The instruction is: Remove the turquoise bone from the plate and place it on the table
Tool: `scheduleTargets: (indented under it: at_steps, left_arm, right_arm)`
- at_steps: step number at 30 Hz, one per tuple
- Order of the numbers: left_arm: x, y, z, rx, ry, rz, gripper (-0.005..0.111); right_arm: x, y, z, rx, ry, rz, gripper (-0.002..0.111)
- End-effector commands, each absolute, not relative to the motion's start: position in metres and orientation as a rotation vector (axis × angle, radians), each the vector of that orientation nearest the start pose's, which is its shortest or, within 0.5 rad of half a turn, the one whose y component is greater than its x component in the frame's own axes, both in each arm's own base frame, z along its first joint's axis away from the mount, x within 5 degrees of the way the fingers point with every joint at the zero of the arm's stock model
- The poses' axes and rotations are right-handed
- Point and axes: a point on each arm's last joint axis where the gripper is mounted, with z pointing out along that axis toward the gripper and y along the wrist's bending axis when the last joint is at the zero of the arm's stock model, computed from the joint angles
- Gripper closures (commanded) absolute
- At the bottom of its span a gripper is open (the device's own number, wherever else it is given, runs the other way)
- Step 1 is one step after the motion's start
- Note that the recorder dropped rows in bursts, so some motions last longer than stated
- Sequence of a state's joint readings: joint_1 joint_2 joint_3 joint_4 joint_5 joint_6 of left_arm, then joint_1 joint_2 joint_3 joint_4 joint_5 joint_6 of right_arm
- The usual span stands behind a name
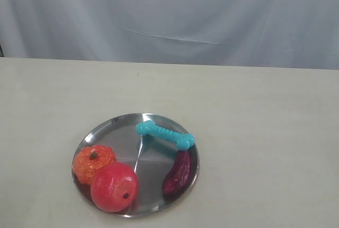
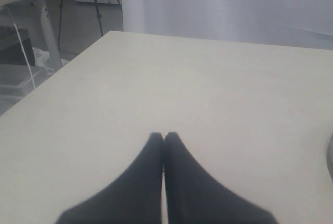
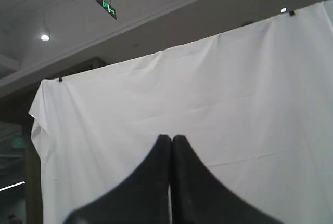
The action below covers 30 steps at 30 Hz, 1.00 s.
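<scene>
Currently the turquoise bone (image 1: 164, 135) lies on the plate (image 1: 114, 122), toward its far edge, just beside a dark red pod (image 1: 177, 172); the plate rests on the table (image 1: 265, 133). The left gripper (image 2: 164, 136) and the right gripper (image 3: 170, 137) each have their fingers pressed together, holding nothing.

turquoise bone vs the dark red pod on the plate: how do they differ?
Colour: the turquoise bone is bright turquoise; the dark red pod is deep maroon.
Shape: the bone has a ribbed shaft with knobbed ends; the pod is wrinkled and tapers.
Pose: the bone lies across the far side of the plate; the pod runs along its right rim in the exterior view.
Shared: both lie flat on the plate, with one end of each close together.
</scene>
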<state>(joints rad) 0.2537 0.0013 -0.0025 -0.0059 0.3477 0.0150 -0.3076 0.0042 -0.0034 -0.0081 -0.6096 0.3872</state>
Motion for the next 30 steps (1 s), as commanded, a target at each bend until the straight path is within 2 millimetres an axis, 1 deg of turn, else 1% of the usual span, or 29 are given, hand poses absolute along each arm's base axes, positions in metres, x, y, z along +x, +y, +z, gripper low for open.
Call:
scheduleTargets:
  at_steps: [1, 2, 3, 4, 5, 6, 7, 8, 9, 10, 11, 12, 14, 15, 19, 22, 24, 27, 30]
  left_arm:
    - [0.052, 0.014, 0.182, -0.224, 1.816, 0.188, 0.107]
    - [0.052, 0.014, 0.182, -0.224, 1.816, 0.188, 0.107]
    - [0.052, 0.014, 0.182, -0.224, 1.816, 0.188, 0.107]
    - [0.052, 0.014, 0.182, -0.224, 1.816, 0.188, 0.107]
    - [0.052, 0.014, 0.182, -0.224, 1.816, 0.188, 0.107]
    - [0.052, 0.014, 0.182, -0.224, 1.816, 0.188, 0.107]
    - [0.052, 0.014, 0.182, -0.224, 1.816, 0.188, 0.107]
    - [0.052, 0.014, 0.182, -0.224, 1.816, 0.188, 0.107]
    - [0.052, 0.014, 0.182, -0.224, 1.816, 0.188, 0.107]
    - [0.052, 0.014, 0.182, -0.224, 1.816, 0.188, 0.107]
    - [0.052, 0.014, 0.182, -0.224, 1.816, 0.188, 0.107]
    - [0.052, 0.014, 0.182, -0.224, 1.816, 0.188, 0.107]
    - [0.052, 0.014, 0.182, -0.224, 1.816, 0.188, 0.107]
    - [0.052, 0.014, 0.182, -0.224, 1.816, 0.188, 0.107]
    - [0.052, 0.014, 0.182, -0.224, 1.816, 0.188, 0.107]
    - [0.052, 0.014, 0.182, -0.224, 1.816, 0.188, 0.107]
    - [0.052, 0.014, 0.182, -0.224, 1.816, 0.188, 0.107]
    - [0.052, 0.014, 0.182, -0.224, 1.816, 0.188, 0.107]
    - [0.052, 0.014, 0.182, -0.224, 1.816, 0.188, 0.107]
  right_arm:
    - [0.037, -0.013, 0.270, 0.398, 0.938, 0.155, 0.109]
    - [0.039, -0.013, 0.273, 0.426, 0.987, 0.166, 0.109]
    - [0.044, -0.014, 0.284, 0.477, 1.101, 0.171, 0.109]
    - [0.048, -0.016, 0.289, 0.495, 1.143, 0.170, 0.109]
    - [0.057, -0.018, 0.303, 0.512, 1.204, 0.177, 0.109]
    - [0.068, -0.019, 0.320, 0.482, 1.250, 0.172, 0.109]
    - [0.076, -0.018, 0.327, 0.448, 1.289, 0.172, 0.109]
    - [0.093, -0.016, 0.338, 0.375, 1.380, 0.158, 0.109]
    - [0.103, -0.014, 0.344, 0.335, 1.436, 0.153, 0.109]
    - [0.123, -0.010, 0.354, 0.272, 1.539, 0.147, 0.109]
    - [0.134, -0.006, 0.359, 0.239, 1.592, 0.145, 0.109]
    - [0.155, 0.000, 0.368, 0.165, 1.685, 0.124, 0.109]
    - [0.177, 0.008, 0.378, 0.075, 1.786, 0.080, 0.109]
    - [0.185, 0.011, 0.384, 0.035, 1.832, 0.055, 0.109]
    - [0.224, 0.021, 0.392, -0.117, 2.049, -0.002, 0.109]
    - [0.253, 0.027, 0.391, -0.239, 2.188, 0.025, 0.109]
    - [0.268, 0.030, 0.392, -0.335, 2.228, 0.064, 0.109]
    - [0.292, 0.031, 0.387, -0.432, 2.260, 0.129, 0.109]
    - [0.317, 0.033, 0.372, -0.507, 2.305, 0.174, 0.109]
